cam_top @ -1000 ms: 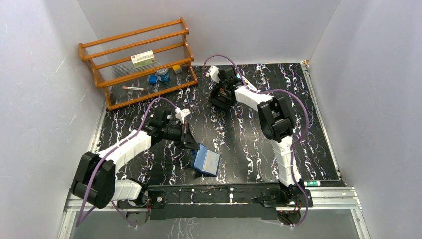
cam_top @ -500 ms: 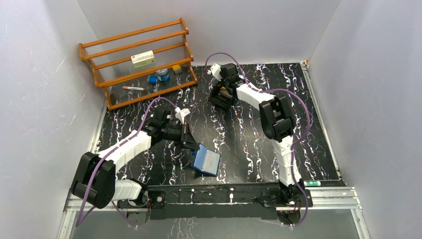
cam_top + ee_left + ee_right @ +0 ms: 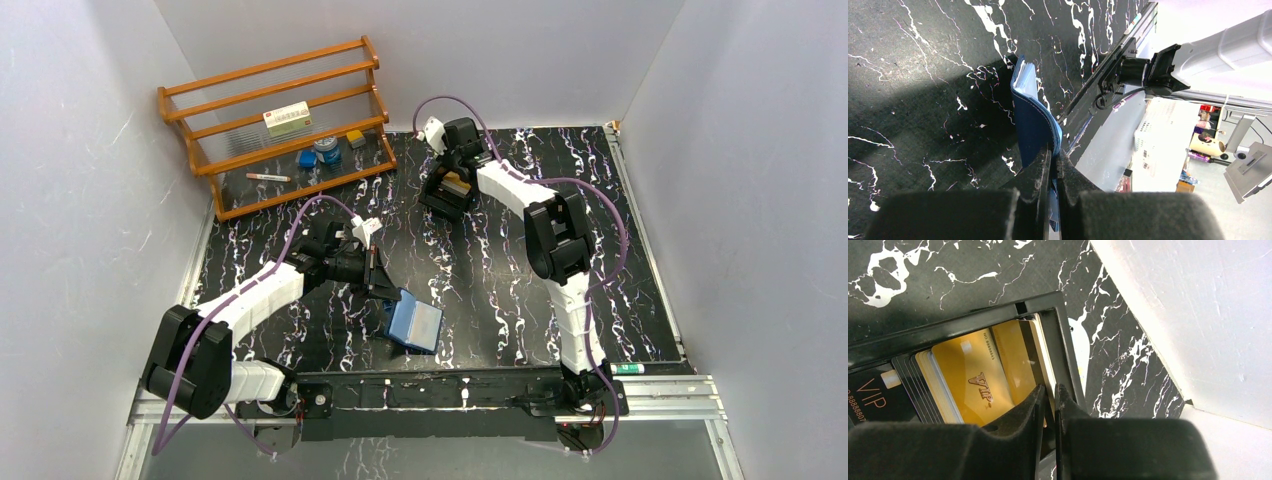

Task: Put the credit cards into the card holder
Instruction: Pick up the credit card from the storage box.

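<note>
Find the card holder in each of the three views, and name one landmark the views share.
Top external: card holder near the front edge, left of centre, at the left gripper.
Left wrist: card holder at centre, seen edge-on, pinched by that gripper.
Right wrist: not in view.
Shared landmark: the black marbled table.

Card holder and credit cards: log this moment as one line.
left gripper: shut on card holder | right gripper: down in black tray, narrowly astride edge of credit cards, grip unconfirmed | stage: pickup
</note>
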